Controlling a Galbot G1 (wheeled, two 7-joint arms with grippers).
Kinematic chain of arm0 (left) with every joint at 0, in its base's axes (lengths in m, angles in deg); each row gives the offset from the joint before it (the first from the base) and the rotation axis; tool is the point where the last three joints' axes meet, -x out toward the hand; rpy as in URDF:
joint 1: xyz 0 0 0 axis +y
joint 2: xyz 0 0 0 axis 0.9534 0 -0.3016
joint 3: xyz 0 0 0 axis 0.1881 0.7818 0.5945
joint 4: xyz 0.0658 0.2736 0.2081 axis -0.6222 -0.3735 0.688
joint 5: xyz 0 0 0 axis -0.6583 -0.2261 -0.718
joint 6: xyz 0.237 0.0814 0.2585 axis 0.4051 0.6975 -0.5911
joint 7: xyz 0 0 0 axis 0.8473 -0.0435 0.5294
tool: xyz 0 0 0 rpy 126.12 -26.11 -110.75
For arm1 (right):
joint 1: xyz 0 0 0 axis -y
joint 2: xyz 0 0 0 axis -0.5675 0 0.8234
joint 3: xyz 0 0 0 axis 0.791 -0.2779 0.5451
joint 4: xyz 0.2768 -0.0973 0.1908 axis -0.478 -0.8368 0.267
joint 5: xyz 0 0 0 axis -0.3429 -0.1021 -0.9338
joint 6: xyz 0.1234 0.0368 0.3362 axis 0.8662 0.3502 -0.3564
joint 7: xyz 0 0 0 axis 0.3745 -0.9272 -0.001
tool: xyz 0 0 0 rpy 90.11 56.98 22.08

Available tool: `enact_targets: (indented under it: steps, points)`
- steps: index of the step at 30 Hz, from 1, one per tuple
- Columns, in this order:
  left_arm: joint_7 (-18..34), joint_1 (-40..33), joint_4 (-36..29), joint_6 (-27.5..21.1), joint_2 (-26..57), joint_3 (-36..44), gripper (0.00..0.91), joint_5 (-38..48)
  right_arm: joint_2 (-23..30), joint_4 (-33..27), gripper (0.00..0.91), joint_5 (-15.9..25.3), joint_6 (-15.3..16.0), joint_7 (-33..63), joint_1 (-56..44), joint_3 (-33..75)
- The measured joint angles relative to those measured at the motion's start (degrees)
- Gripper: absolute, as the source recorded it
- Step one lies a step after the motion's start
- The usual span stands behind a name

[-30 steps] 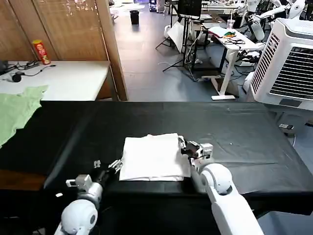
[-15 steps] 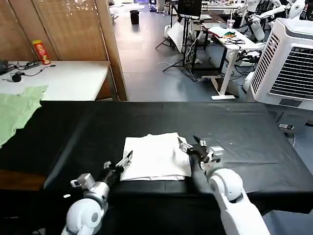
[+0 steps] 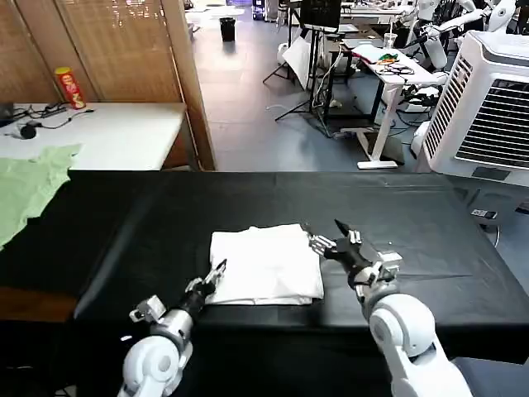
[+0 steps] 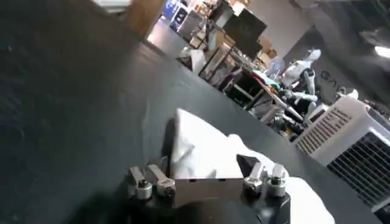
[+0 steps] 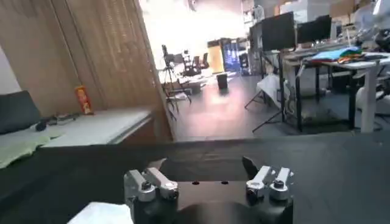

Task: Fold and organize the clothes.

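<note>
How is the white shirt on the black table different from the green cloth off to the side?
The white T-shirt is folded into a neat rectangle; the light green garment lies spread and rumpled. The T-shirt sits mid-table on the black table between the left gripper and right gripper; the green one lies at the far left edge, partly out of view. Both lie flat.

Folded white T-shirt [image 3: 264, 265] flat on black table [image 3: 430, 240]; left gripper [image 3: 216, 271] at its left edge, right gripper [image 3: 326, 234], fingers spread, at its right edge.
</note>
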Motion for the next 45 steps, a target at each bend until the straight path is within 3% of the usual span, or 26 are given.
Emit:
enact_targets:
  steps: [7, 15, 27, 35, 40, 45]
  points:
    - [0.6, -0.7, 0.8, -0.9, 0.1, -0.1, 0.000, 1.9, -0.1, 0.9, 0.878, 0.3, 0.1, 0.7, -1.1, 1.5]
    - [2.6, 0.3, -2.8, -4.6, 3.9, -2.5, 0.000, -5.8, 0.0, -0.3, 0.878, 4.4, 0.9, 1.6, -2.4, 3.3]
    - [1.6, 2.2, -7.2, -6.2, 21.1, -12.6, 0.000, -12.4, 0.9, -1.6, 0.878, 8.2, 0.8, 1.6, -2.7, 2.7]
    - [1.4, 2.9, -11.4, -6.5, 30.2, -19.2, 0.000, -24.4, 1.8, -1.6, 0.878, 8.7, 0.9, 1.6, -3.2, 2.6]
    - [2.5, 3.3, -16.7, -7.6, 29.6, -17.6, 0.000, -29.2, 2.2, -1.6, 0.878, 9.2, 0.9, 1.6, -3.9, 3.0]
    - [3.5, 2.3, -18.7, -5.8, 25.3, -9.8, 0.000, -27.8, 2.5, -1.5, 0.878, 9.3, 0.8, 1.4, -4.9, 3.1]
